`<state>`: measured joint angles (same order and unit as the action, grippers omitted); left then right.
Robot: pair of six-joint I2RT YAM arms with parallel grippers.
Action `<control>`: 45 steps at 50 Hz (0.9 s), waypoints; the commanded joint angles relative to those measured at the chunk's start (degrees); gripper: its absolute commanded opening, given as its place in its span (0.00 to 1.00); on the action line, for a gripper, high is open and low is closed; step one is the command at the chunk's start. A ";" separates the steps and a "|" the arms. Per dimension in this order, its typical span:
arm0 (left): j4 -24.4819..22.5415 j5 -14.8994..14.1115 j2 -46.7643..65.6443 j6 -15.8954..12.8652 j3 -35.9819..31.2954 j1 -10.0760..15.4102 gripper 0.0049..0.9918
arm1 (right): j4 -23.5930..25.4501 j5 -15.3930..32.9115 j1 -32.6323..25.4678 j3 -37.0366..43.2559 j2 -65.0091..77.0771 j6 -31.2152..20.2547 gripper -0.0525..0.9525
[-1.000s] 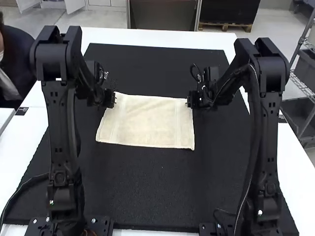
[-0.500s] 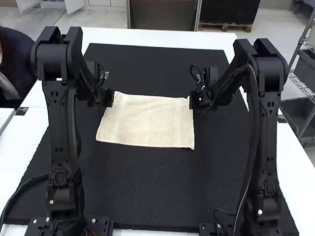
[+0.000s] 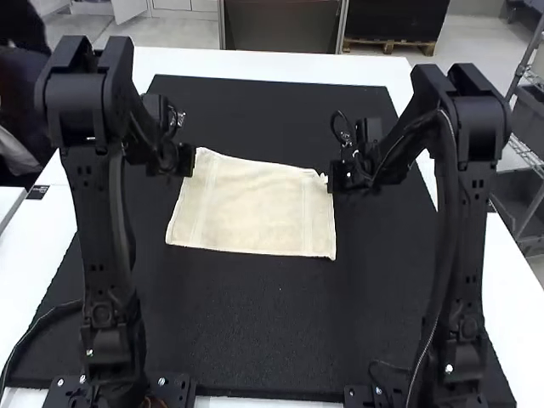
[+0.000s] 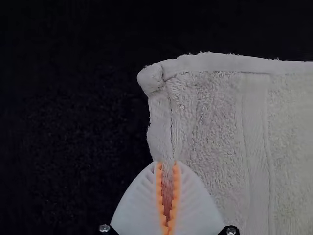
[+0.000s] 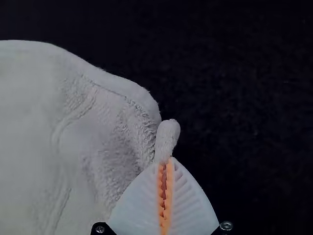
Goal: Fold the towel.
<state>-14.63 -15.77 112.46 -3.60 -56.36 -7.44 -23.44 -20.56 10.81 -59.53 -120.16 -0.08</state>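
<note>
On black matting (image 3: 255, 323), expect a light, limp towel (image 3: 255, 212), best held near far corners, pinched in closed left gripper (image 4: 167, 163) and right gripper (image 5: 165, 160).

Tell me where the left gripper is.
In the high view, the left gripper is at the far left corner of the towel, over the mat; the left wrist view shows it pinching the side edge.

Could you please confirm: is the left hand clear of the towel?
No, the left hand pinches the towel between its orange pads.
</note>
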 commanded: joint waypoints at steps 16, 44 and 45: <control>1.63 -1.63 -7.61 -2.03 6.35 -2.93 0.02 | 0.24 -3.70 -1.49 5.91 11.26 1.75 0.03; 9.80 -4.27 -18.42 -4.75 9.42 -6.18 0.02 | 7.88 -5.55 -1.23 10.22 20.67 2.80 0.03; 10.06 -4.27 -18.77 -4.75 9.60 -6.18 0.02 | 8.15 -5.63 -1.32 10.40 20.93 2.80 0.03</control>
<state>-5.02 -19.16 96.51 -7.29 -47.79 -12.78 -16.12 -25.06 9.93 -50.17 -102.24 2.22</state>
